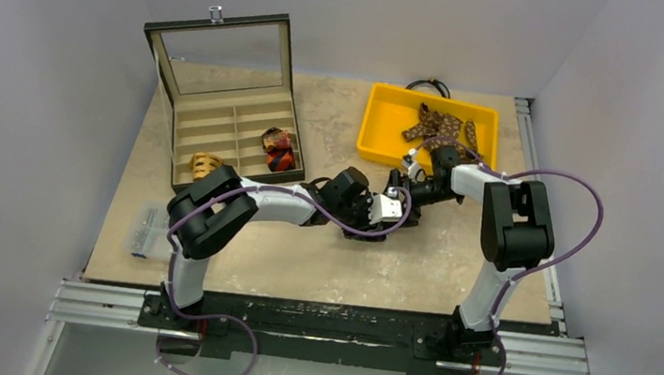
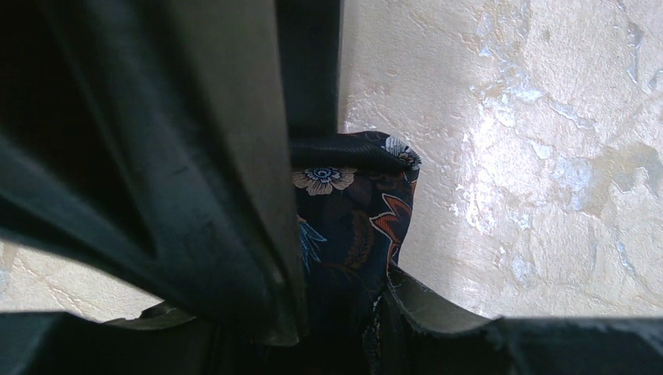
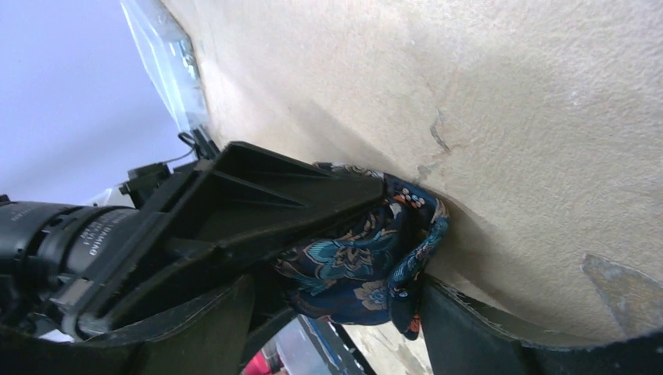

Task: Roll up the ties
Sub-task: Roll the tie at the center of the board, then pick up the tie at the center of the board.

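Observation:
A dark navy floral tie [image 2: 344, 219] is bunched into a small coil just above the table's middle. My left gripper [image 2: 344, 312] is shut on it, with fabric pressed against both fingers. In the right wrist view the same coil [image 3: 360, 266] sits between the spread fingers of my right gripper [image 3: 336, 312]. One fingertip [image 3: 457, 328] touches the coil's edge and the other stands apart. From above, the left gripper [image 1: 387, 213] and right gripper [image 1: 402, 189] meet tip to tip and hide the coil. Brown patterned ties [image 1: 439, 124] lie in the yellow tray [image 1: 380, 146].
An open compartment box [image 1: 186, 124] at the back left holds a red-orange rolled tie [image 1: 278, 150] and a tan coil [image 1: 205, 166]. A black cable loop [image 1: 429, 86] lies behind the tray. A clear plastic bag [image 1: 146, 230] rests near the left edge.

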